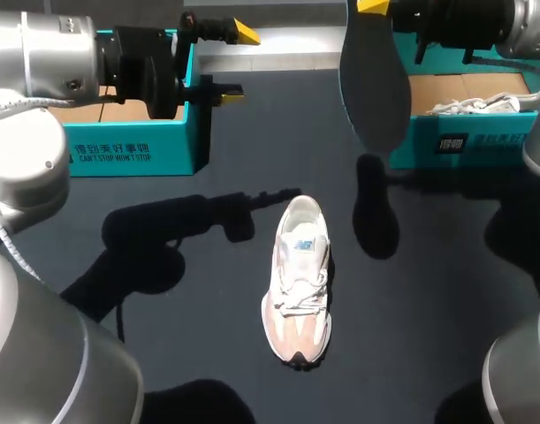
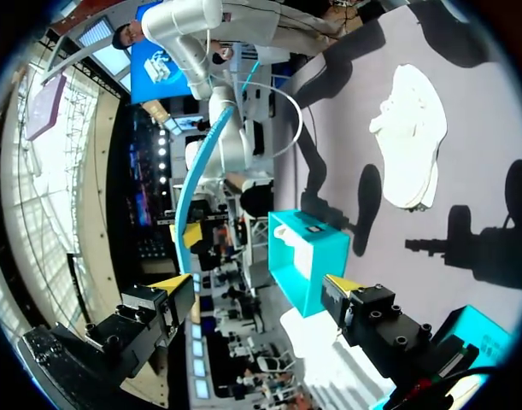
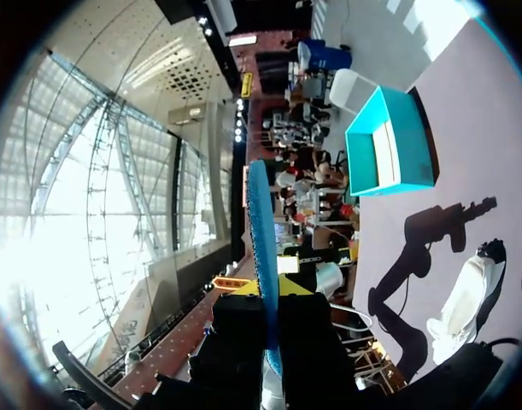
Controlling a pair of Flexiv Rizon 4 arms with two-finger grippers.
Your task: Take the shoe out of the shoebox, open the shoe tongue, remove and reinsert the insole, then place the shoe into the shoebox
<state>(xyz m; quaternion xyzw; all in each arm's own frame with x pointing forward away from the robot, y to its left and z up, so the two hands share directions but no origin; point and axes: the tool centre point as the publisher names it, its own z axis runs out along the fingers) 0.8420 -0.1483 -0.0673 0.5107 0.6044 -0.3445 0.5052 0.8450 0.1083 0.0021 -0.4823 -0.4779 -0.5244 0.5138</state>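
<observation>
A white and pink shoe lies on the dark table, toe toward me, with no gripper touching it. High above the table's far side, my right gripper is shut on one end of a dark insole, which is held roughly level above the table. In the right wrist view the insole shows edge-on between the fingers of the right gripper, with the shoe far below. My left gripper is open and empty, high at the far left. The left wrist view shows that left gripper, the shoe and the insole.
A teal shoebox stands at the back left under my left arm. A second teal box at the back right holds another white shoe. The far box also shows in each wrist view: teal box, teal box.
</observation>
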